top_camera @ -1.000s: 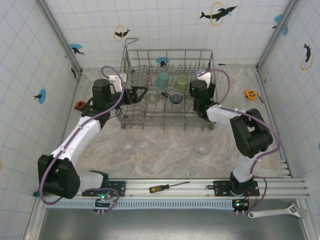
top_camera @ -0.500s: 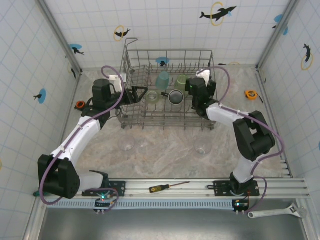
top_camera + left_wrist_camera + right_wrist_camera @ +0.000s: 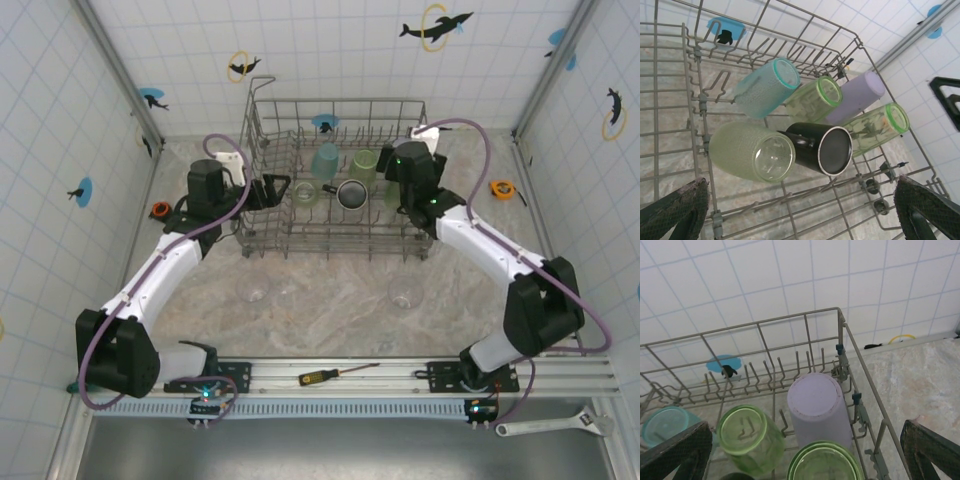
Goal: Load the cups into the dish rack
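Comparing with a second back, the big change is the right arm. It was hunched low over the right end of the dish rack (image 3: 340, 100). Now its elbow has swung out wide and the wrist has lifted toward the far right corner. The right gripper (image 3: 805, 440) finished spreading in that same stretch, and its fingers are wide apart with nothing between them. Just below it the lavender cup (image 3: 817, 407) leans on the tines in that corner, base toward the camera. My read is it just got dropped off and the arm is backing away.

The left gripper (image 3: 800, 210) hasn't budged. It's parked at the rack's left side, spread wide and empty, looking in at the load. In there are the teal cup (image 3: 765, 87), two pale green cups (image 3: 812, 97) (image 3: 872, 127), the black mug (image 3: 822, 147) and a frosted clear glass (image 3: 752, 150), all lying tilted.

So the rack has six in it, and what's left are the clear glasses on the table (image 3: 330, 310) in front of it. I can see one at (image 3: 255, 290) and one at (image 3: 404, 296).

Hard bits: there might be a third glass beside the left one, but it's too see-through to call. The right wrist view cuts off the near green cup and the teal one at its edges. From above, the right wrist covers the lavender corner.
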Available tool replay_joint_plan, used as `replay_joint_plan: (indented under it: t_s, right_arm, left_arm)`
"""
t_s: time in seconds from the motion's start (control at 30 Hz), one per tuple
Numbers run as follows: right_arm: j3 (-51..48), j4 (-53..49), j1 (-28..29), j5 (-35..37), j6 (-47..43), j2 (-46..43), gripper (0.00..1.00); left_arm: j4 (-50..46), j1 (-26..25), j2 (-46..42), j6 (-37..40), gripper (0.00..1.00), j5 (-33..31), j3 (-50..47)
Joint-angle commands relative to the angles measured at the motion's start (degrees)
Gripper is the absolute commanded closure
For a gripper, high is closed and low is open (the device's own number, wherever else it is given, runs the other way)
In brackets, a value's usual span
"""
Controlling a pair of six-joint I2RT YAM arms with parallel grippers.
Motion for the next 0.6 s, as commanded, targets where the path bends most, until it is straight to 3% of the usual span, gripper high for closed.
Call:
replay_joint_plan:
  t_s: [0.0,0.3,0.57]
  right_arm:
    - [-1.90,-5.38,0.15,-3.44,4.07,-5.62,0.00]
    - [-8.11,-11.20,0.21,-7.03,6.25,-13.64,0.00]
    - [-10.25,-12.89,0.13,-9.71,5.53,-15.03,0.00]
  left_arm:
    - [-3.00,0.54,-0.86,2.89,0.02,-5.38,2.31]
    - [-13.31,0.49,-4.51,4.10,0.02,-10.83,8.60]
    - [-27.21,0.50,-4.36,4.63,0.02,-16.19,16.18]
